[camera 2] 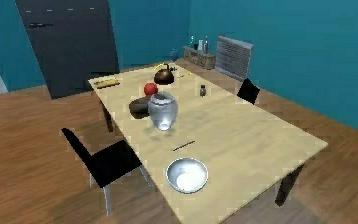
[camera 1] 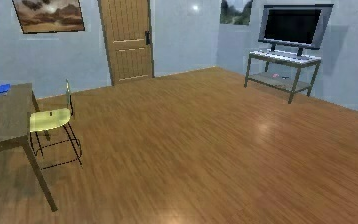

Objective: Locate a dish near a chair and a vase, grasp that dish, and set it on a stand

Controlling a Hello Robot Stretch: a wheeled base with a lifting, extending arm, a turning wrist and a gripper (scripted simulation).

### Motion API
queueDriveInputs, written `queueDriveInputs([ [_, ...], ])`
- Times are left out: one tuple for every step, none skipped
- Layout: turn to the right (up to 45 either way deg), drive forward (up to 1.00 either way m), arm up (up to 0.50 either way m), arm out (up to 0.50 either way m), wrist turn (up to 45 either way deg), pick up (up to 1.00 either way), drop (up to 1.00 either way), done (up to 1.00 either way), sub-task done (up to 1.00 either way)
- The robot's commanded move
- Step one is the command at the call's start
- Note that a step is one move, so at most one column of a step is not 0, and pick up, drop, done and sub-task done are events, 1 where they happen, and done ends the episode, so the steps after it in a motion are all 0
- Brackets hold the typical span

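Looks like the right dish [camera 2: 187, 176] — pale, round, lying close to the tabletop's [camera 2: 257, 140] near end. Sits by the long edge with a black chair [camera 2: 99, 160] beside it, likely laid there like a place for eating. Has a glass vase [camera 2: 163, 110] further in, near the middle, probably kept there to avoid being knocked off. Fits the task's words: chair close, vase close.

Beyond the vase, a brown bowl [camera 2: 140, 108] just beside it, then a red apple [camera 2: 150, 89] and a kettle [camera 2: 165, 74] toward the far end.

Cannot tell the end effector's state.

In the forward view, a stand [camera 1: 267, 56] against the far wall with a TV [camera 1: 295, 27] on top — probably pushed back to stay out of the way. Leaves little bare top, so may call for care when setting the dish down. Seems to need a grasp first, then a drive to the stand.
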Motion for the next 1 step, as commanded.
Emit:
queueDriveInputs([
  [0.0, 0.00, 0.30, 0.00, 0.0, 0.00, 0.00, 0.00, 0.00],
])
